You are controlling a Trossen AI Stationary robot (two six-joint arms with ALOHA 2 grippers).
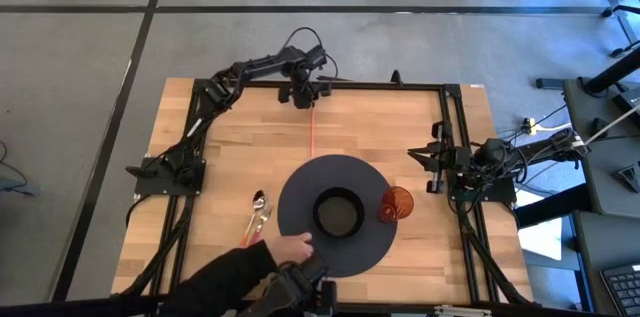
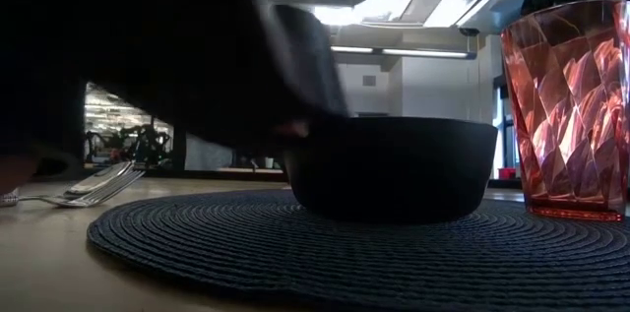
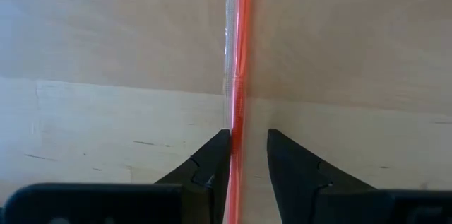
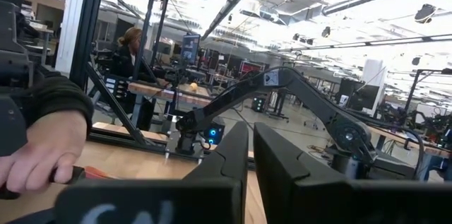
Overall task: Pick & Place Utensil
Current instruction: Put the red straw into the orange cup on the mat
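A silver spoon (image 1: 259,200) and fork (image 1: 262,219) lie flat on the wood left of a round dark woven placemat (image 1: 340,172); the fork's tines show in the low view (image 2: 98,186). A black bowl (image 1: 338,213) stands on the mat's middle. A red faceted cup (image 1: 396,204) stands on the mat's right side. My left gripper (image 1: 302,97) waits at the far edge over a red wrapped straw (image 3: 240,54), fingers a little apart (image 3: 248,136). My right gripper (image 1: 418,160) waits at the right edge, shut (image 4: 251,126). Neither is near the utensils.
A person's dark-sleeved arm reaches in over the near edge; the hand (image 1: 290,249) is on the mat's near-left rim, close to the fork, and shows in the right wrist view (image 4: 35,157). A black frame rail runs round the table (image 1: 380,85).
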